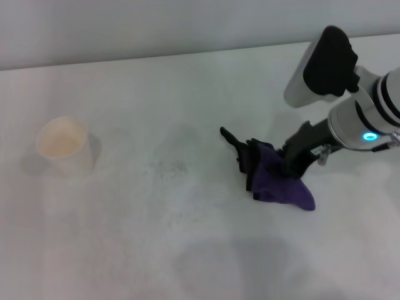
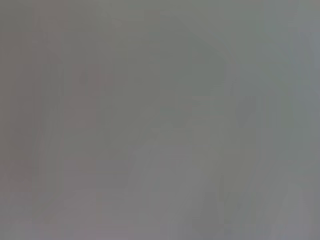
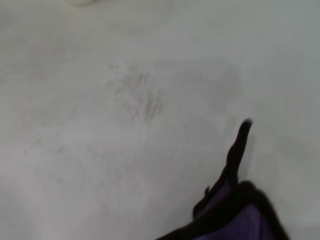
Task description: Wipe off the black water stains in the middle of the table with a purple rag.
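Note:
The purple rag (image 1: 281, 187) lies bunched on the white table (image 1: 187, 250), right of centre, with its black loop strap (image 1: 230, 139) pointing left. My right gripper (image 1: 279, 164) reaches in from the right and is opening at the rag's top, letting go of it. The rag's black-trimmed edge (image 3: 240, 220) and strap (image 3: 240, 145) show in the right wrist view. No dark blotches show; only faint grey streaks (image 1: 169, 167) lie left of the rag, also in the right wrist view (image 3: 142, 100). My left gripper is out of view.
A white cup (image 1: 62, 145) stands at the far left of the table. The table's back edge meets a pale wall (image 1: 156, 25). The left wrist view shows only a plain grey blur.

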### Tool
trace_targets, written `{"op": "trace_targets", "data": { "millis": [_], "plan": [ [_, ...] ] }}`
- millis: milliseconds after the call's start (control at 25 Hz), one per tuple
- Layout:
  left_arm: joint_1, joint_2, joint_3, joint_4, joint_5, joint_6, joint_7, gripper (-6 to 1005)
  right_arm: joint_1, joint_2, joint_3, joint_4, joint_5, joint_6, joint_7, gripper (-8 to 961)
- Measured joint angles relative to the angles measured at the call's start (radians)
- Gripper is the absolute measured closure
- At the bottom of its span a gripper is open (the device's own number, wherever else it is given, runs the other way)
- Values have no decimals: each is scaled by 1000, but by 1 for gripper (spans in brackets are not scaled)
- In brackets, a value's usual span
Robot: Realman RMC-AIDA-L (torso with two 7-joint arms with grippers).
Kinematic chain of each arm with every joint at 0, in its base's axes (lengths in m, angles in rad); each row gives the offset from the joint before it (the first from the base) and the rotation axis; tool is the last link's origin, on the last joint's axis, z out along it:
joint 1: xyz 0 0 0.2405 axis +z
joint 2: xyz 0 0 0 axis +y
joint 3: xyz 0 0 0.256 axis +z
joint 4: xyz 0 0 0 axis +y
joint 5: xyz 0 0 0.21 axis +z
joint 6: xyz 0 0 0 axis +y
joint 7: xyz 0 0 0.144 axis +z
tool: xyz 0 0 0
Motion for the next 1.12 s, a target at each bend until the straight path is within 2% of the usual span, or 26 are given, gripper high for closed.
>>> {"op": "trace_targets", "data": {
  "millis": [80, 400, 600, 720, 800, 920, 1120],
  "plan": [
    [2, 0, 0, -2, -4, 0, -7, 109, -6, 0, 0, -27, 0, -6, -8, 610],
    [2, 0, 0, -8, -26, -1, -22, 109, -69, 0, 45, -175, 5, -70, -21, 413],
    [-2, 0, 0, -10, -40, -1, -22, 108, -119, -3, 68, -230, 54, -229, -27, 251],
    [-3, 0, 0, -12, -41, -1, -22, 108, -152, -5, 77, -235, 151, -381, -53, 139],
    [-5, 1, 0, -16, -41, -1, -22, 108, -178, -7, 86, -226, 260, -479, -103, 114],
    [-9, 1, 0, -20, -41, -1, -22, 108, -207, -9, 126, -170, 517, -582, -243, 77],
    [-9, 2, 0, -21, -41, -1, -24, 108, -213, -10, 254, 51, 1074, -549, -571, 77]
  ]
}}
